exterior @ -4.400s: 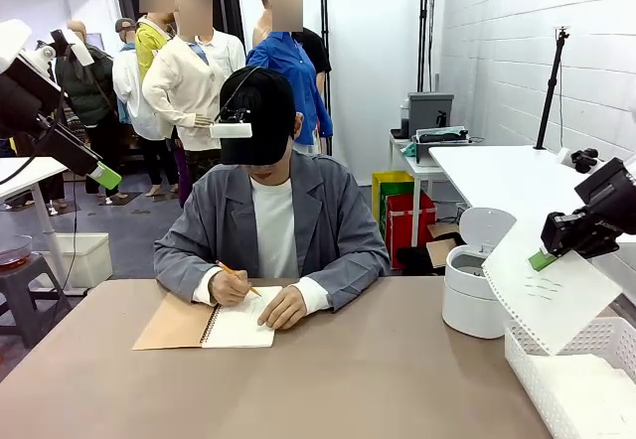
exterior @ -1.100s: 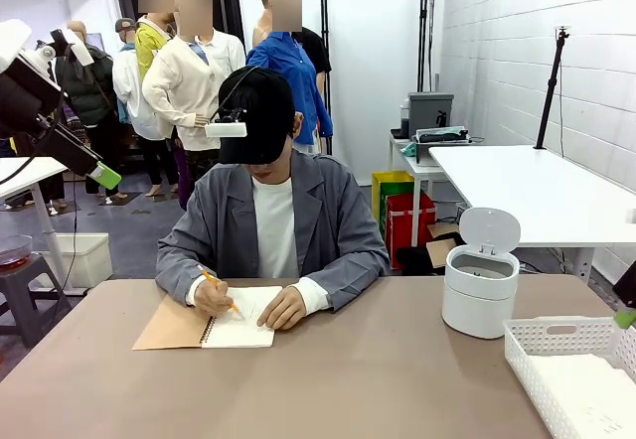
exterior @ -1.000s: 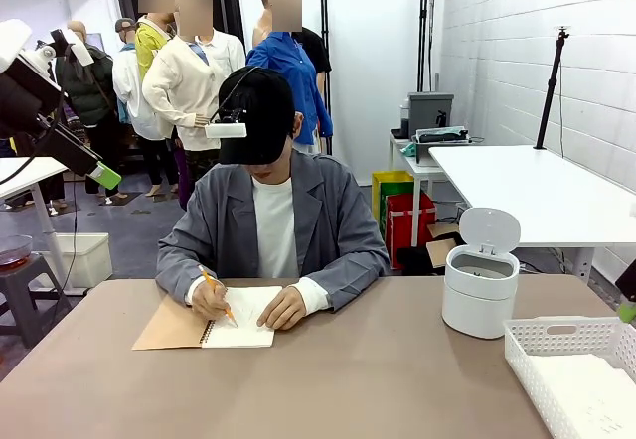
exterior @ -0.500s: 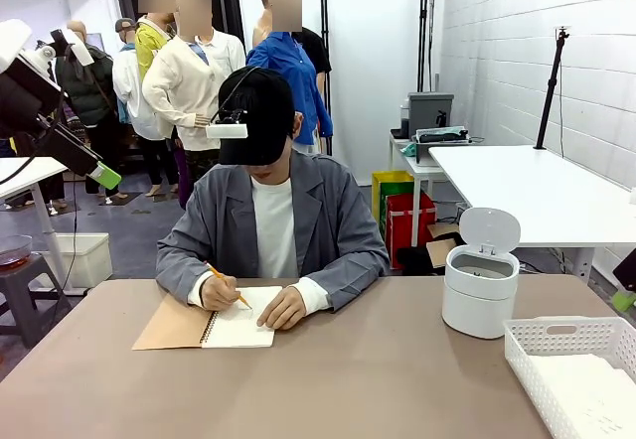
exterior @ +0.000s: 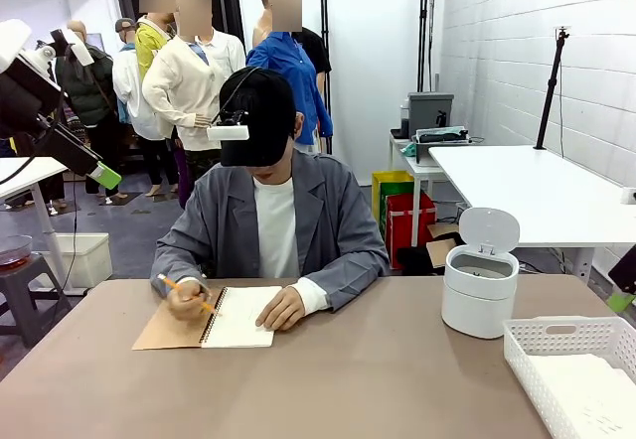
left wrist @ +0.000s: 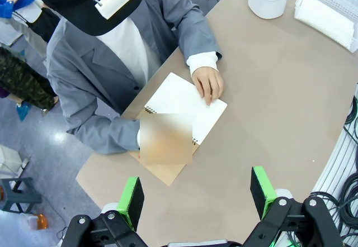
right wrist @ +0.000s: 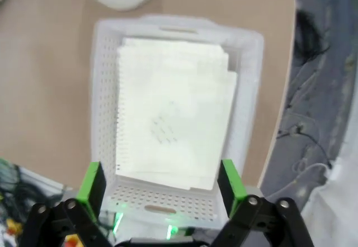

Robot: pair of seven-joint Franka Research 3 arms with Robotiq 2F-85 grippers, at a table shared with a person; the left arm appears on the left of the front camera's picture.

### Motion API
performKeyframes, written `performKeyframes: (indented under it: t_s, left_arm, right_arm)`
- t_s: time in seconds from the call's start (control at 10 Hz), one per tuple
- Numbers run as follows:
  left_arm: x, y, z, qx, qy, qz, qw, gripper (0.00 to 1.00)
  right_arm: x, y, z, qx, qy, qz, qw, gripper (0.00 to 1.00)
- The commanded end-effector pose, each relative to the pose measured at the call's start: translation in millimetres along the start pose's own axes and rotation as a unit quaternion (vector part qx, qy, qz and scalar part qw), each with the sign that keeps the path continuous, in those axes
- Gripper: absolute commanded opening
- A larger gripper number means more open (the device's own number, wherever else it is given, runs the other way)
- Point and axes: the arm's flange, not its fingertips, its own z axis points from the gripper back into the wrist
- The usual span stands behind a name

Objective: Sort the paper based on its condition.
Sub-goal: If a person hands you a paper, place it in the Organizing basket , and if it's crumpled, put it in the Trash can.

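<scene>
Smooth white sheets of paper lie stacked flat in the white mesh basket, right below my right gripper, which hangs open and holds nothing. In the front view the same paper rests in the basket at the table's near right corner, and a bit of my right gripper peeks in at the right edge above it. My left gripper is open and empty, held high over the table's left side, seen as my left gripper in the front view.
A person across the table writes with a pencil in a spiral notebook, one hand flat on the page. A white lidded bin stands behind the basket with its lid up. Bare brown tabletop spans the middle.
Earlier my right gripper held a sheet above the basket; now the sheet lies in it and the gripper is open and slightly lower. The person's writing hand slid left across the notebook.
</scene>
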Motion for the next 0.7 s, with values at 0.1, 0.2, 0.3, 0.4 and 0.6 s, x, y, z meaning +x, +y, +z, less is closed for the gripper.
performKeyframes:
  t_s: [0.1, 0.2, 0.3, 0.4, 0.6]
  left_arm:
    - [-0.6, 0.4, 0.4, -0.001, -0.002, 0.001, 1.0, 1.0]
    - [-0.6, 0.4, 0.4, -0.001, -0.002, 0.001, 1.0, 1.0]
    - [-0.6, 0.4, 0.4, -0.001, -0.002, 0.001, 1.0, 1.0]
    - [-0.6, 0.4, 0.4, -0.001, -0.002, 0.001, 1.0, 1.0]
    - [-0.6, 0.4, 0.4, -0.001, -0.002, 0.001, 1.0, 1.0]
  right_arm:
    - [0.6, 69.5, 30.8, -0.066, -0.002, 0.143, 0.987, 1.0]
    - [3.2, 95.3, 43.9, -0.09, -0.023, 0.185, 0.978, 1.0]
    - [6.0, 116.3, 57.9, -0.106, -0.045, 0.232, 0.966, 1.0]
    - [11.6, 138.5, 69.8, -0.109, -0.077, 0.261, 0.956, 1.0]
    - [28.6, 177.2, 91.7, -0.114, -0.117, 0.32, 0.933, 1.0]
